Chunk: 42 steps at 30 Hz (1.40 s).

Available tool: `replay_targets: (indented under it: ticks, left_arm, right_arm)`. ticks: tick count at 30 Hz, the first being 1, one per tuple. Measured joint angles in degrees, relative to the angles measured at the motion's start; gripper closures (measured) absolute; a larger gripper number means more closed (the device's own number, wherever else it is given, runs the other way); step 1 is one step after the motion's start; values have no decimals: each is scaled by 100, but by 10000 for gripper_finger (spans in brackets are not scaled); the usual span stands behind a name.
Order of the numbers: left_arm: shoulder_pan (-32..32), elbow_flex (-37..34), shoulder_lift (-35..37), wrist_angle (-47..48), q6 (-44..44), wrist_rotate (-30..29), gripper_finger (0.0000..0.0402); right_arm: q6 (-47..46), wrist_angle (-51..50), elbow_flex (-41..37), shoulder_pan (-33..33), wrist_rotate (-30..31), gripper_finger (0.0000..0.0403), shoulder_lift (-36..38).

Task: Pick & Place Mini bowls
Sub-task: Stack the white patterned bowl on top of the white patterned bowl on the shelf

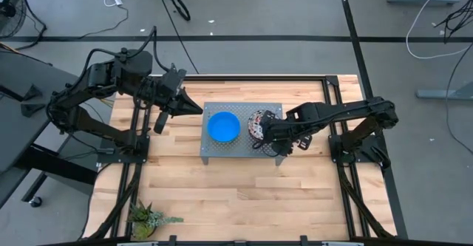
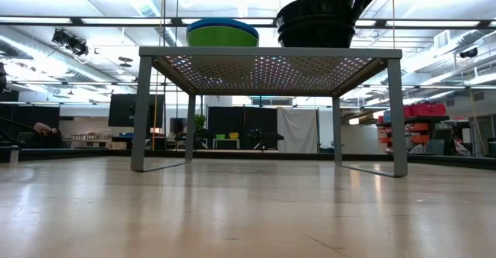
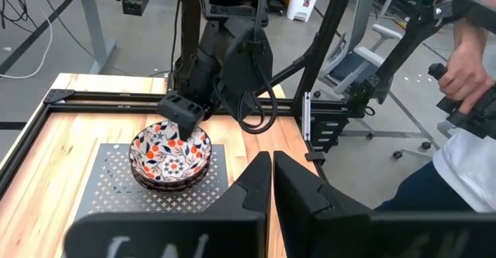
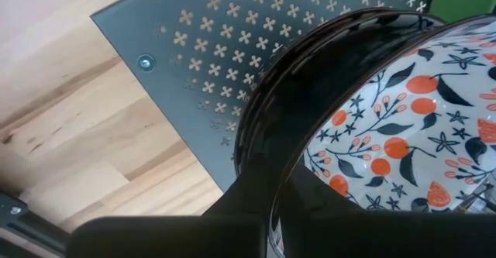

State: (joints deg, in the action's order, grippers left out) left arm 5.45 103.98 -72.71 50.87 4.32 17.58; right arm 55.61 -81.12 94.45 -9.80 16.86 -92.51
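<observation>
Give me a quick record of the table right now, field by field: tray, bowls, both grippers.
tray: grey perforated tray raised on legs, mid-table
left stack: bright blue bowl nested on a green bowl
right stack: floral bowl on top of dark-sided bowls
right gripper: right gripper shut on the floral bowl's rim
left gripper: left gripper shut, empty, beside the tray's far left corner
plant: spiky green plant at the near table edge

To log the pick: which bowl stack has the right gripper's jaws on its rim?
The floral stack, white inside with red-and-dark flowers; right gripper pinches its rim. The bright blue-topped stack stands untouched.
</observation>
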Motion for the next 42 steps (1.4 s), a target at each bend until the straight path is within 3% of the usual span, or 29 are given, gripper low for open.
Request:
replay_targets:
  ticks: [6, 27, 42]
  left_arm:
    - [0, 0, 0, 0, 0, 0, 383]
    - [0, 0, 0, 0, 0, 0, 383]
    - [0, 0, 0, -2, 18, 0, 383]
  right_arm:
    - [-134, 14, 0, -1, -3, 384, 0]
    - [-283, 135, 4, -17, 11, 245, 115]
    - [-304, 433, 4, -17, 11, 225, 177]
